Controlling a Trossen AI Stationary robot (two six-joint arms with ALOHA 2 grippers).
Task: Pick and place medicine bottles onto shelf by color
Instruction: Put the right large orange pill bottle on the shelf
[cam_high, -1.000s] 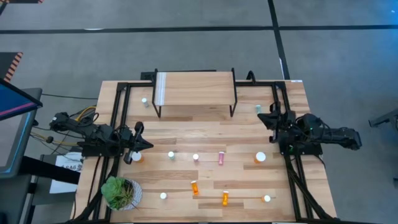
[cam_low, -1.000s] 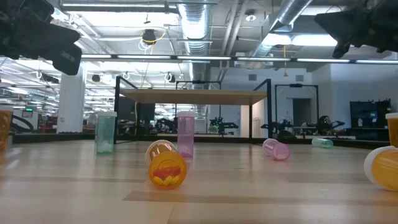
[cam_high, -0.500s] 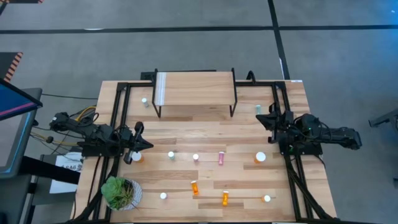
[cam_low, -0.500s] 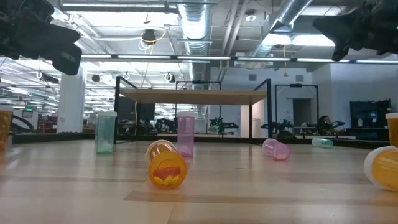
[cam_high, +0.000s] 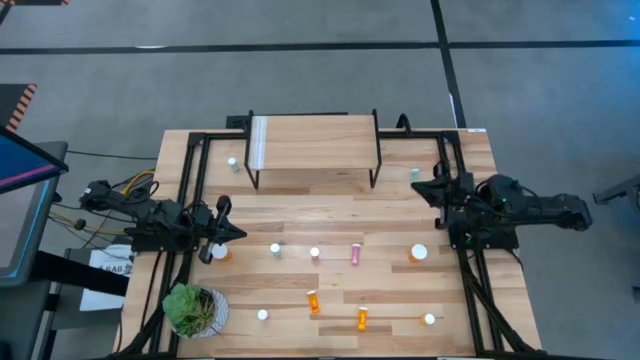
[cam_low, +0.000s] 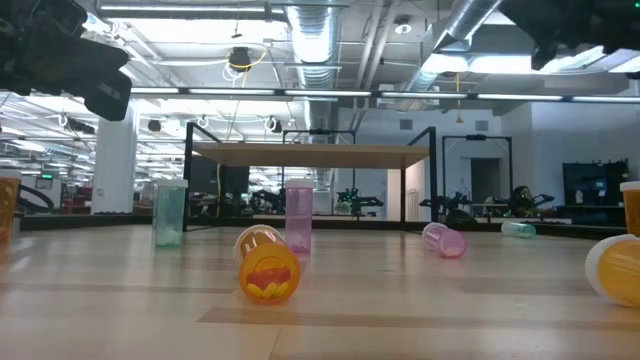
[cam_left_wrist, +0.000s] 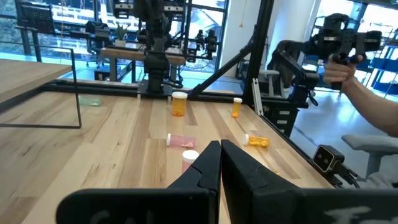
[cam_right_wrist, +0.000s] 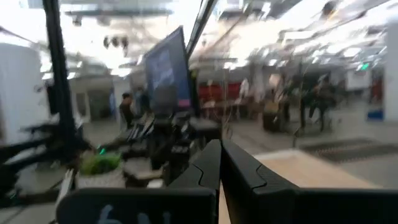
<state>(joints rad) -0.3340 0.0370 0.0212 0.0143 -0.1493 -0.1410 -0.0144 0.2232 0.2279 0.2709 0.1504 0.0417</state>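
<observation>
Near the shelf (cam_high: 312, 150), bottles (cam_high: 355, 254) lie scattered on the table (cam_high: 400, 205) in front; none on top, seemingly. Left gripper (cam_high: 222, 232) and right gripper (cam_high: 428, 187) flank it, both closed, empty.

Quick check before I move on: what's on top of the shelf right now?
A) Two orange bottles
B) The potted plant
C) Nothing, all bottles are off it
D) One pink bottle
C: in the high view the shelf has a bare plank top, and bottles such as the lying pink bottle sit on the table.
</observation>
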